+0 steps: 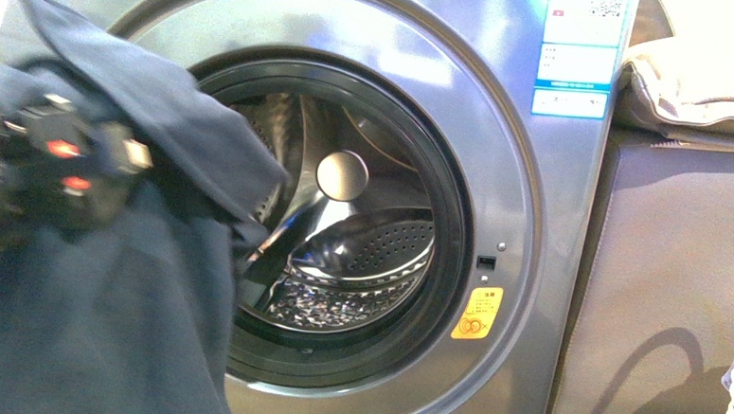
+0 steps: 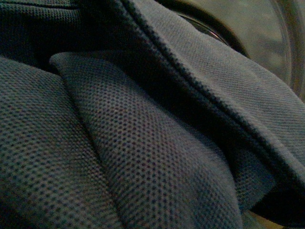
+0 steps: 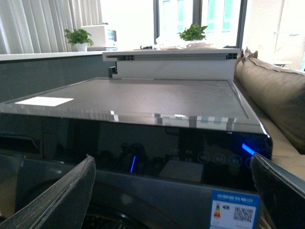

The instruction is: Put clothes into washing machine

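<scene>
Navy clothes (image 1: 101, 326) hung draped over left hand (image 1: 67, 165), at left edge of washing machine (image 1: 521, 272) front, not yet inside. Left hand's grip was hidden under cloth: cannot tell. Right hand (image 3: 171, 160) was spread wide, empty, up by control panel (image 3: 143, 148). Drum (image 1: 370, 255) held nothing; loading not yet done.

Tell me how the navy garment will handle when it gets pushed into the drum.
Likely floppy: the garment hangs in loose folds across one edge of the gasket, so it should bunch rather than slide as one piece. It is probably light and grippy, given its open mesh weave in the left wrist view. Trailing fabric may snag on that rubber rim.
</scene>
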